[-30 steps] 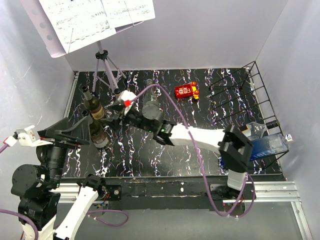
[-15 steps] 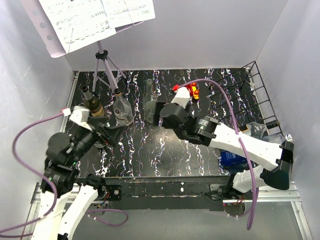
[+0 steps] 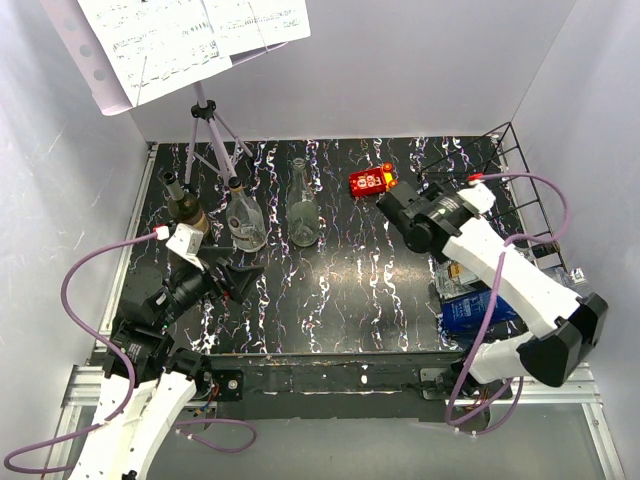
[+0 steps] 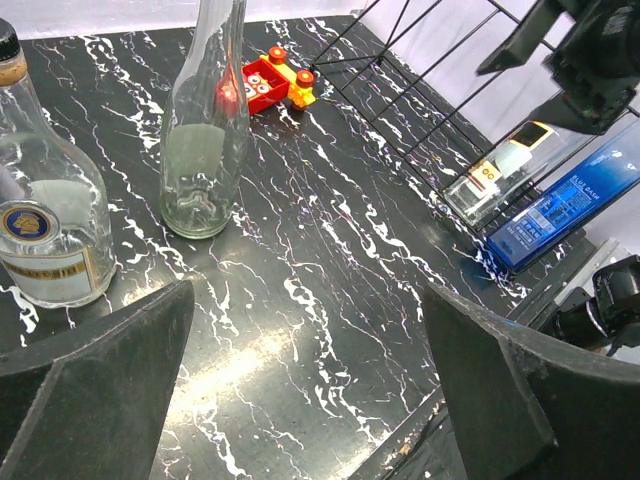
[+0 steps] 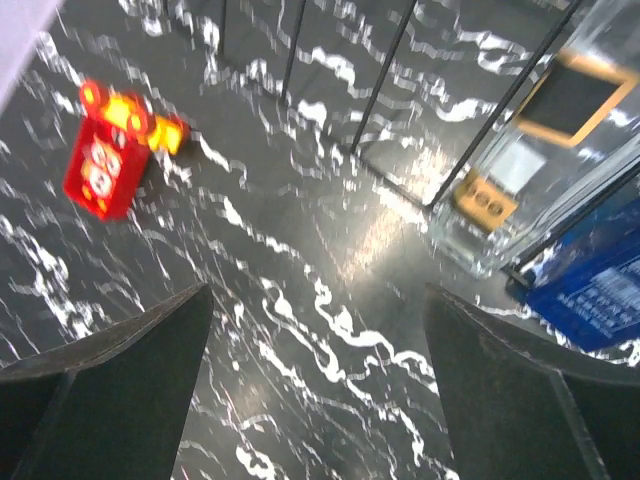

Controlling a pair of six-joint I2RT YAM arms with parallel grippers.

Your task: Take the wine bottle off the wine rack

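Note:
The black wire wine rack (image 3: 505, 185) stands at the table's right side. A clear square bottle (image 4: 497, 170) with a black cap lies in its lower part, next to a blue box (image 4: 565, 205). The right wrist view shows this bottle (image 5: 545, 140) behind the rack's bars (image 5: 385, 85). In the top view my right arm hides most of it. My right gripper (image 3: 400, 212) is open and empty, left of the rack, above the table (image 5: 318, 300). My left gripper (image 3: 238, 276) is open and empty at the near left (image 4: 308, 300), far from the rack.
Three bottles stand at the back left: a dark one (image 3: 185, 210), a round clear one (image 3: 246, 222) and a tall clear one (image 3: 303, 215). A red toy (image 3: 372, 181) lies left of the rack. A music stand (image 3: 205, 115) stands behind. The blue box (image 3: 478, 308) lies near the front right.
My right arm has swung from the bottles at the left across to the rack side. My left arm has shifted right and forward. Both grippers stay empty.

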